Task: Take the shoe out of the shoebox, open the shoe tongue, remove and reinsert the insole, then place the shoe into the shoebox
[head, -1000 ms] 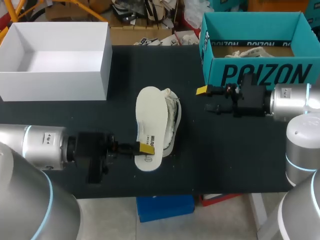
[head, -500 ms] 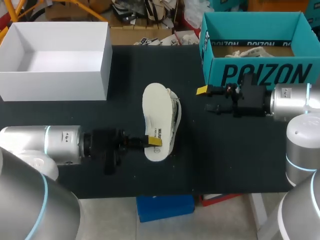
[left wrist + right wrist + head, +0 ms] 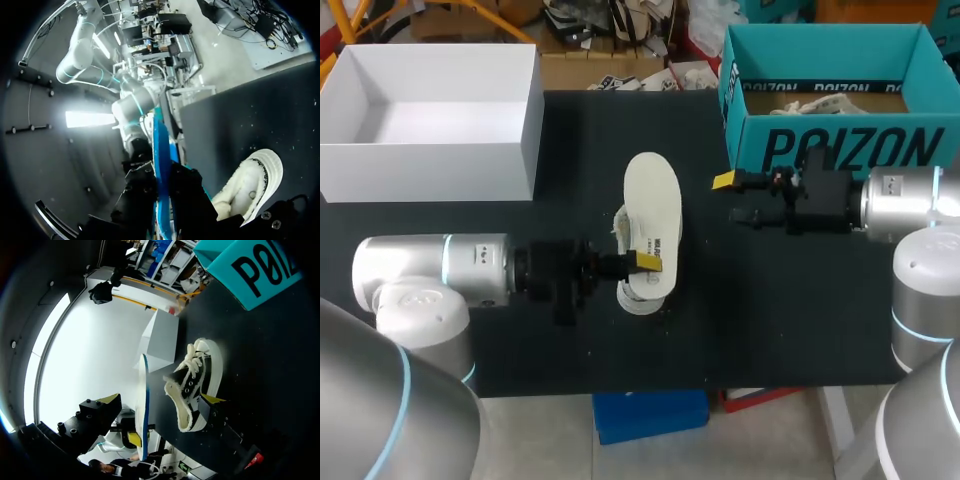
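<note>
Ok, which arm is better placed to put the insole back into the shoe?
Left. The left gripper is shut on the insole, held just over the shoe. The right gripper is open and empty, off by the teal shoebox.

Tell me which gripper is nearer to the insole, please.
Left. The left gripper grips the insole at one end; the right gripper is apart, open, beside the teal shoebox.

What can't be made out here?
1. Head view: the insole covers most of the shoe, hiding its opening and tongue.
2. Left wrist view: the left hand is dark against the insole; its yellow tips do not show.
3. Head view: the front wall of the teal shoebox hides most of what lies inside.
4. Right wrist view: the teal shoebox is cut off by the edge.
</note>
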`<state>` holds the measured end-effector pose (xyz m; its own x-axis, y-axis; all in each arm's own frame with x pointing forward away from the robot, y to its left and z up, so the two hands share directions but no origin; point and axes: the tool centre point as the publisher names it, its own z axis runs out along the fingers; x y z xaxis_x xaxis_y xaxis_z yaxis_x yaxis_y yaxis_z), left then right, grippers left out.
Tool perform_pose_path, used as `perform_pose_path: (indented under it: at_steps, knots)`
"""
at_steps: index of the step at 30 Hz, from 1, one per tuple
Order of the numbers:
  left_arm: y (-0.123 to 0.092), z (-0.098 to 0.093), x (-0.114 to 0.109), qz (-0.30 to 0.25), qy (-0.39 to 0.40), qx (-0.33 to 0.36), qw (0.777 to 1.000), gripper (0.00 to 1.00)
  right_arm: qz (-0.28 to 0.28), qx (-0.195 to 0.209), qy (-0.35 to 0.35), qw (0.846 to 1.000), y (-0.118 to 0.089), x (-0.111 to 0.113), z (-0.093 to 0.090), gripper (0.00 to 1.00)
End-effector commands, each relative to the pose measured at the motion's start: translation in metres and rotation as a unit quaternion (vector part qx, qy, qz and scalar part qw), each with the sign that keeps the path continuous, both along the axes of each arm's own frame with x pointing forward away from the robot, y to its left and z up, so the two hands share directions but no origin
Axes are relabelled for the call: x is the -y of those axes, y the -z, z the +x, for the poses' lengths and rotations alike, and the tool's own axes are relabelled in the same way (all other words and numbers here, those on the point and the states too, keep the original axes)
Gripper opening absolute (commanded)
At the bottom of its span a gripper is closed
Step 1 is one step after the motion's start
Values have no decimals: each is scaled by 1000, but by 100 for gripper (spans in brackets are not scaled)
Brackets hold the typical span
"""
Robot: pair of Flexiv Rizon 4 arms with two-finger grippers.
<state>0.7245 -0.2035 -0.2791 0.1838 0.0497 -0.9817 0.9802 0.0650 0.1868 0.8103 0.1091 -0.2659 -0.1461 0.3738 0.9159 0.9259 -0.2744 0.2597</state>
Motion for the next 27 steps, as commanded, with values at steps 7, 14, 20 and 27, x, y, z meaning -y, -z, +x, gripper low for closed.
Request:
perform_pose_path:
  at_steps: [7,14,20,27]
  knots:
    - [2,-4,2,-2,-6,3,1000,0,0,1,2,1000,1,-2,-1,100]
    - [2,-4,2,-2,-6,3,1000,0,15,8,-32,999,7,0,-1,100]
    - [2,-4,2,-2,-6,3,1000,0,75,46,-163,983,15,-20,-2,100]
    - [2,-4,2,-2,-6,3,1000,0,89,38,-217,971,14,-40,-5,100]
